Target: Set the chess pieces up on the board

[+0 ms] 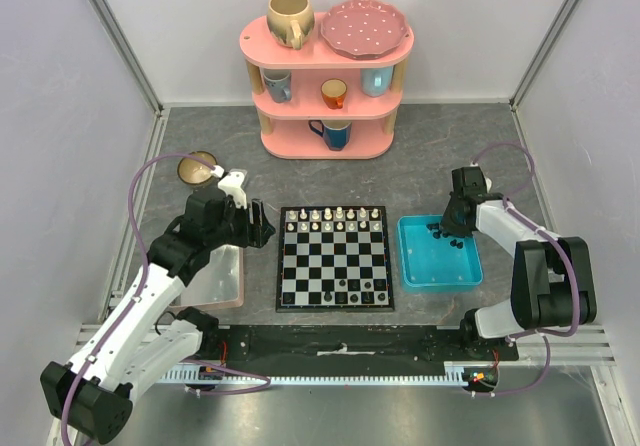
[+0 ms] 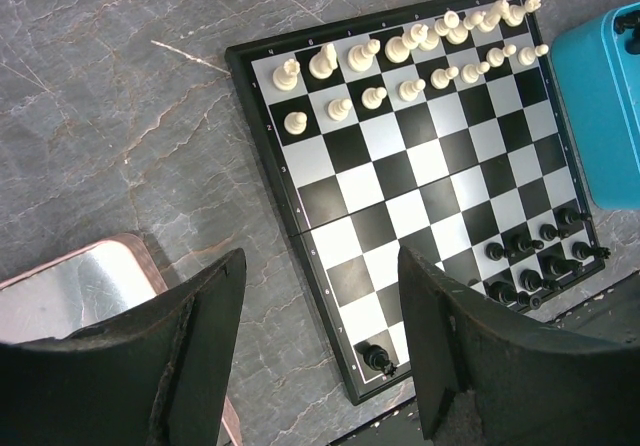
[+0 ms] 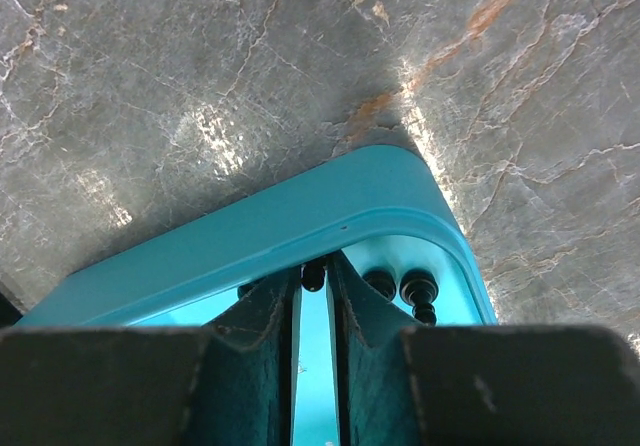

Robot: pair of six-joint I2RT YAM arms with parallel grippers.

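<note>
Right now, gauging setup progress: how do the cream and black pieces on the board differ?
The cream pieces fill the two far rows of the board; the black pieces bunch by its near-right corner, one apart. The cream pieces outnumber the black pieces. Both sit on squares.

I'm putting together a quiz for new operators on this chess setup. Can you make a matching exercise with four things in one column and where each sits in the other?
Things:
1. cream-white pieces
2. set-out black pieces
3. blue tray
4. pink-rimmed tray

Places:
A. right of the board
B. far rows of the board
C. left of the board
D. near rows of the board

Pairs: 1-B, 2-D, 3-A, 4-C
</note>
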